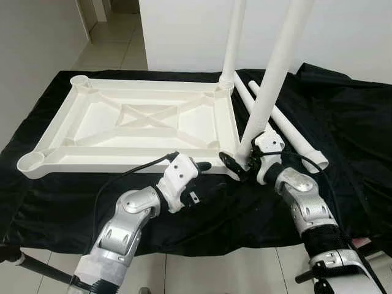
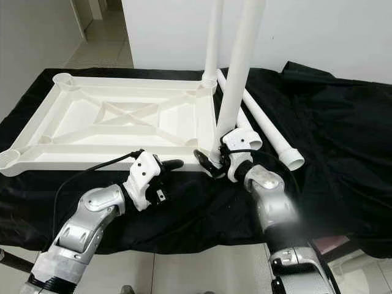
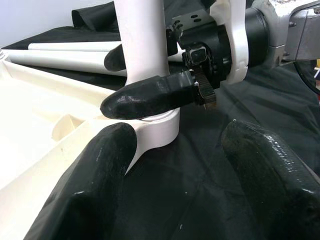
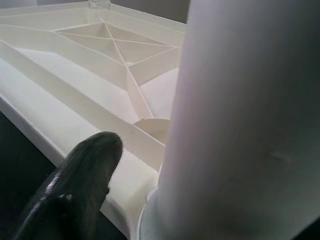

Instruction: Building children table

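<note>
Tabletop panel [image 1: 141, 122] lies upside down on the black-draped worktop [image 1: 343, 122], ribbed underside up, with round sockets at its corners. One leg [image 1: 234, 37] stands upright in the far right socket. A second leg [image 1: 275, 73] stands in the near right socket [image 3: 160, 132], leaning slightly, so it is judged not fully seated. Two spare legs [image 1: 288, 131] lie on the cloth beside the panel's right edge.

Right tool [image 1: 242, 164] is clamped around the base of the second leg just above the socket; the left wrist view shows one black finger [image 3: 150, 95] pressed across the tube. Left tool [image 1: 199, 166] rests at the panel's near edge with its fingers spread apart, gripping nothing.

Risks, as judged:
- The leg is held low while most of its length stands free above. Any sideways push could lever it out of the socket or jam it crooked.
- Downward pressure on a tilted leg may bind it at the socket rim instead of driving it home.
- The panel rests on loose cloth and is not clamped. Force at one corner could slide or tip it, disturbing the standing far leg.
- The spare legs are round and lie near the right arm [image 1: 306, 205]; a nudge could roll them off the worktop.
</note>
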You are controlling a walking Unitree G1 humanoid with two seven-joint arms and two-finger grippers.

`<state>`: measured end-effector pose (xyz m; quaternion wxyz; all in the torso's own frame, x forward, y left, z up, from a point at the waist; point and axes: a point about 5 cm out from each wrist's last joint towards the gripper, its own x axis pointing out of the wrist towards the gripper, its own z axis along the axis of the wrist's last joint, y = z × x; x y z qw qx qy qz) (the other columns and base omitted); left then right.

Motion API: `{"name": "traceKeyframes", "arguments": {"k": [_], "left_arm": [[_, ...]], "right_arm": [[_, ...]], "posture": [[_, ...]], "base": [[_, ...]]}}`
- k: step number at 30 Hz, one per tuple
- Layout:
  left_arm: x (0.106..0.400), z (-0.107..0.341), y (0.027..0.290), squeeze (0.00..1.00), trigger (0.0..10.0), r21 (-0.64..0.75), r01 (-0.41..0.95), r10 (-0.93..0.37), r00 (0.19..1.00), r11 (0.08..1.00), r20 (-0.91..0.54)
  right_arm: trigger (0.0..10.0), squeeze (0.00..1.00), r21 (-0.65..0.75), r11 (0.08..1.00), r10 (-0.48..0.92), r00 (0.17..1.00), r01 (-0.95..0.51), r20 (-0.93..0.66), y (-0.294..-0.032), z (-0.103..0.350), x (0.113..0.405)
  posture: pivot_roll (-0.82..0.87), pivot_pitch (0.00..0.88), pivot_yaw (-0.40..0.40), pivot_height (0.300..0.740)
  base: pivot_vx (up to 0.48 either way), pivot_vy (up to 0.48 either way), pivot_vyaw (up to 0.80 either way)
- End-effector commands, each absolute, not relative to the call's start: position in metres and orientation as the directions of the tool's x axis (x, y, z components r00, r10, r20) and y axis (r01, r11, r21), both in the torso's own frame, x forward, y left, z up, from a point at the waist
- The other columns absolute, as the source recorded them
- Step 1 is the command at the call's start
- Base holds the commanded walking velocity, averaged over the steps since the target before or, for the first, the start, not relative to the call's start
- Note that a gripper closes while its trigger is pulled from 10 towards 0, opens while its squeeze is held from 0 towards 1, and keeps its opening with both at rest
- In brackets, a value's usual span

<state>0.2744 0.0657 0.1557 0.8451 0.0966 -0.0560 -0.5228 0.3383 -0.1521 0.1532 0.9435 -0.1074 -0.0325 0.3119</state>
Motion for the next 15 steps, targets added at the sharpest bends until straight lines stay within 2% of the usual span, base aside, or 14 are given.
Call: {"name": "traceKeyframes", "arguments": {"k": [1, 2, 3, 11, 12, 13, 14, 15], "left_arm": [[0.278, 0.155, 0.065, 0.00, 10.0, 0.221, 0.852, -0.873, 0.488, 0.475, -0.004], [0.278, 0.155, 0.064, 0.00, 10.0, 0.228, 0.850, -0.872, 0.490, 0.475, -0.008], [0.278, 0.155, 0.064, 0.00, 10.0, 0.229, 0.849, -0.871, 0.491, 0.477, -0.006], [0.275, 0.157, 0.059, 0.00, 10.0, 0.219, 0.851, -0.873, 0.488, 0.477, 0.009], [0.274, 0.157, 0.059, 0.00, 10.0, 0.216, 0.854, -0.876, 0.483, 0.474, 0.012], [0.274, 0.157, 0.058, 0.00, 10.0, 0.214, 0.855, -0.877, 0.481, 0.472, 0.013], [0.273, 0.156, 0.058, 0.00, 10.0, 0.210, 0.858, -0.879, 0.477, 0.468, 0.012], [0.273, 0.156, 0.058, 0.00, 10.0, 0.210, 0.858, -0.879, 0.477, 0.468, 0.012]], "right_arm": [[9.8, 0.00, -0.223, 0.772, 0.609, 0.793, -0.595, -0.006, -0.150, 0.153, 0.339], [3.5, 0.00, -0.224, 0.771, 0.609, 0.793, -0.595, -0.011, -0.149, 0.151, 0.339], [0.0, 0.00, -0.210, 0.770, 0.615, 0.789, -0.603, -0.010, -0.148, 0.148, 0.339], [0.0, 0.00, -0.159, 0.801, 0.583, 0.812, -0.577, -0.009, -0.151, 0.137, 0.335], [1.9, 0.00, -0.154, 0.807, 0.576, 0.817, -0.570, -0.003, -0.151, 0.136, 0.335], [8.0, 0.00, -0.146, 0.814, 0.569, 0.822, -0.563, 0.002, -0.151, 0.136, 0.334], [10.0, 0.00, -0.136, 0.828, 0.549, 0.836, -0.544, -0.002, -0.151, 0.135, 0.334], [10.0, 0.00, -0.136, 0.828, 0.549, 0.836, -0.544, -0.002, -0.151, 0.135, 0.334]], "posture": [[-0.08, 0.041, 0.002, 0.740], [-0.07, 0.046, 0.002, 0.740], [-0.07, 0.046, 0.002, 0.740], [-0.06, 0.075, -0.003, 0.740], [-0.06, 0.078, -0.001, 0.740], [-0.06, 0.078, -0.001, 0.740], [-0.07, 0.080, -0.001, 0.740], [-0.07, 0.080, -0.001, 0.740]], "base": [[0.000, 0.000, 0.00], [0.000, 0.000, 0.00], [0.000, 0.000, 0.00], [0.000, 0.000, 0.00], [0.000, 0.000, 0.00], [0.000, 0.000, 0.00], [0.000, 0.000, 0.00], [0.000, 0.000, 0.00]]}}
